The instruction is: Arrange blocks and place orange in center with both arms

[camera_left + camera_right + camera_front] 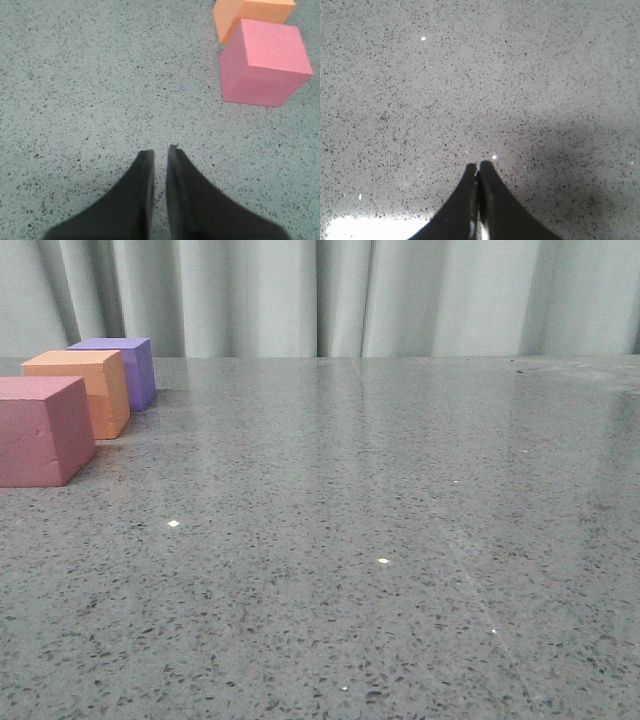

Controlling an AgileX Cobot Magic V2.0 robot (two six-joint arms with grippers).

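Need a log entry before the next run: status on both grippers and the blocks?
Left gripper nearly shut, empty; right gripper shut, empty. Orange cube between purple cube and pinkish-red cube. Nothing obstructing.

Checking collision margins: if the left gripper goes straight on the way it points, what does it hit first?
Probably nothing: ahead of the left gripper is bare table. The pinkish-red cube and orange cube sit off to one side.

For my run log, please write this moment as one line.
blocks: pinkish-red cube, orange cube, purple cube in row, orange in middle | left tool: shut, empty | right tool: shut, empty
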